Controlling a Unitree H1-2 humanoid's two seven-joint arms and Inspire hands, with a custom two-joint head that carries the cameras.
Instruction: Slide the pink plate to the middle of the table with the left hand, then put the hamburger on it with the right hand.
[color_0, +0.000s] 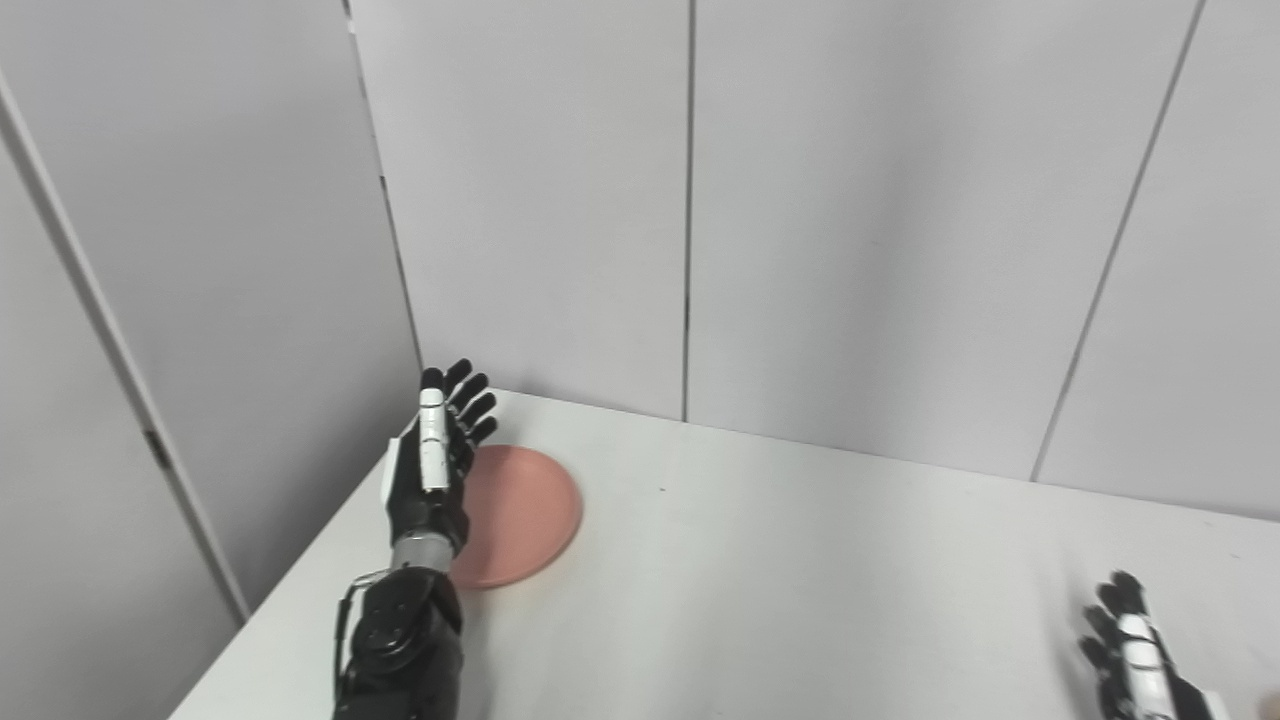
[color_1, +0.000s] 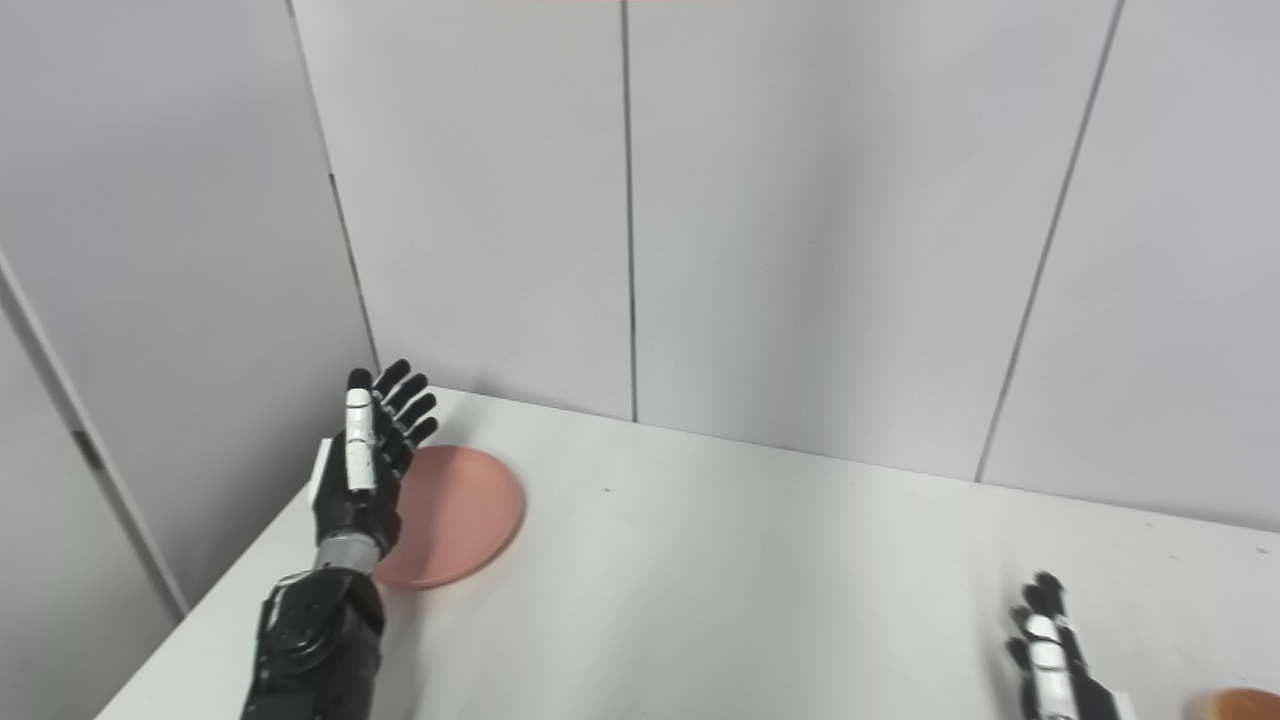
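We see the pink plate (color_0: 520, 515) lying flat on the white counter (color_0: 760, 590), far over at its left side and near the far left corner. The plate is round, so it has no long axis and points no particular way; its open face looks straight up. Our left robot hand (color_0: 432, 470) stands at the plate's left edge, covering part of its rim in both views, with the fingers (color_0: 468, 400) stretched out, spread a little and aimed toward the far wall panels (color_0: 850, 220). It holds nothing, though we cannot tell whether it touches the plate or hangs just above it. Our right robot hand (color_1: 1050, 650) sits at the near right of the counter, well apart from the plate, fingers extended and empty. Just right of it, at the frame's bottom corner, a tan rounded sliver shows, probably the hamburger (color_1: 1240, 703); too little is visible to tell its orientation.
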